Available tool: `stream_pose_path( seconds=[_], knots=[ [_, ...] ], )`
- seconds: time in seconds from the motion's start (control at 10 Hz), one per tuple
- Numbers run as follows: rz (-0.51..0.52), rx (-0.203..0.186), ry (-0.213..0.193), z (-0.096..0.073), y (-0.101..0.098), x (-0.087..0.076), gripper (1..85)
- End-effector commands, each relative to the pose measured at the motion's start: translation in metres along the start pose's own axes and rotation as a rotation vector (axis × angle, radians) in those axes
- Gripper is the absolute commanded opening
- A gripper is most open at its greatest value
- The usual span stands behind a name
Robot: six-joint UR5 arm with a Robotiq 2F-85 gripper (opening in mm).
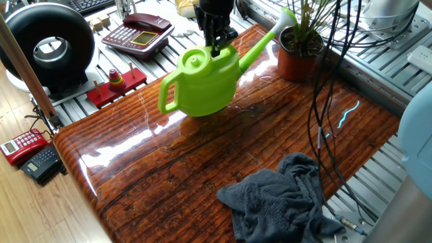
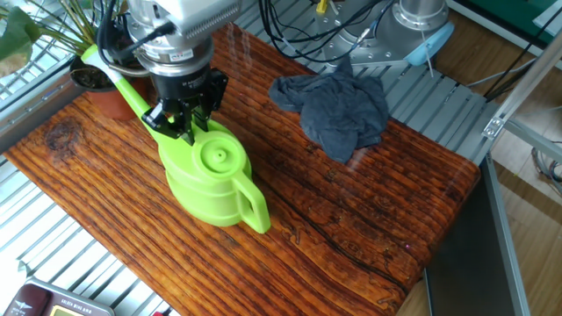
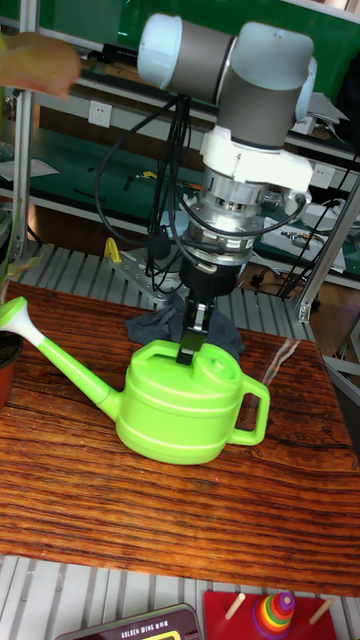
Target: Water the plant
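1. Plant [image 1: 300, 42]: stood in terracotta pot at far corner of table [image 1: 202, 162], near edge; thin leaves rising upright; in the tall fixed view only part of pot and some leaves visible at left margin.
2. Watering can [image 1: 202, 84]: lime green, mid-table, just short of pot; spout [image 1: 260, 42] as long axis, angled upward with rose [image 1: 283, 19] just beside the leaves, not clearly over the soil.
3. Claw [image 2: 182, 123]: clamped on top rim of can just ahead of filler cap [image 2: 215, 156], fingers pointing straight down.
4. Key relation: plant lay from claw along the line of the spout, beyond rose; handle [image 2: 255, 206] pointed opposite way. Judged: short carry along that line, then tip forward.
5. Grey cloth [image 1: 283, 199]: crumpled at robot-side table edge, well apart.
6. Cables [image 1: 324, 101]: hanging close by pot; judged possible snag.
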State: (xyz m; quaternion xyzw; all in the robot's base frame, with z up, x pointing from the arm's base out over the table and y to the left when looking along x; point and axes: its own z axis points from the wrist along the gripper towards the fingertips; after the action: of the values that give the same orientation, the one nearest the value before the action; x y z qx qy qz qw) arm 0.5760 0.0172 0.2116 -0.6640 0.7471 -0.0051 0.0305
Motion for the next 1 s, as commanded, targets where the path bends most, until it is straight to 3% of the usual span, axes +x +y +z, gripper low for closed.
stream_pose_path(
  seconds=[0.0, 0.5, 0.9],
  knots=[
    [0.024, -0.004, -0.043, -0.006, 0.001, -0.012, 1.0],
    [0.075, -0.014, -0.125, -0.011, 0.004, -0.025, 1.0],
    [0.066, -0.019, -0.129, -0.018, 0.004, -0.009, 1.0]
  ],
)
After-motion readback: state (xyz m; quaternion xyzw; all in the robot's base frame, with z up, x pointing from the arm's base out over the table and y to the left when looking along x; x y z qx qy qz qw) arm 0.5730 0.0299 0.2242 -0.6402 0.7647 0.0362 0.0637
